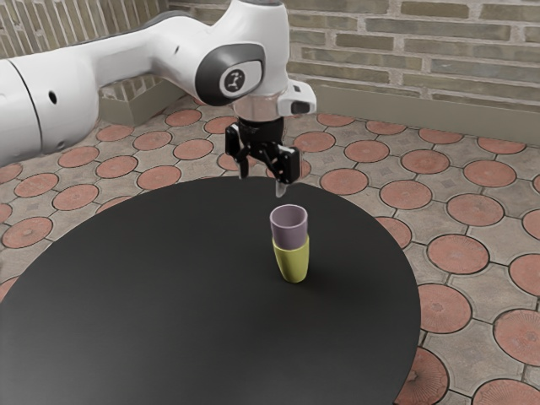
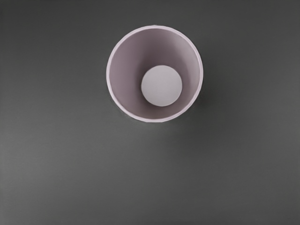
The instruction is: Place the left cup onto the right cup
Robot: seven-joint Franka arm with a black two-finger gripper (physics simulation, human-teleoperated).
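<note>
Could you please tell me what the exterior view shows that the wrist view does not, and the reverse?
The exterior view gives the gripper, fingers open and empty, above the cups. It also gives the yellow-green cup that the purple cup sits nested in, plus the tiled floor and brick wall. The wrist view looks straight down into the purple cup, revealing its pale round bottom. Both share the purple cup and the black table.

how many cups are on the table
2. A mauve cup sits nested upright inside a yellow-green cup, which stands on the round black table. Nothing suggests that another is hidden.
</note>
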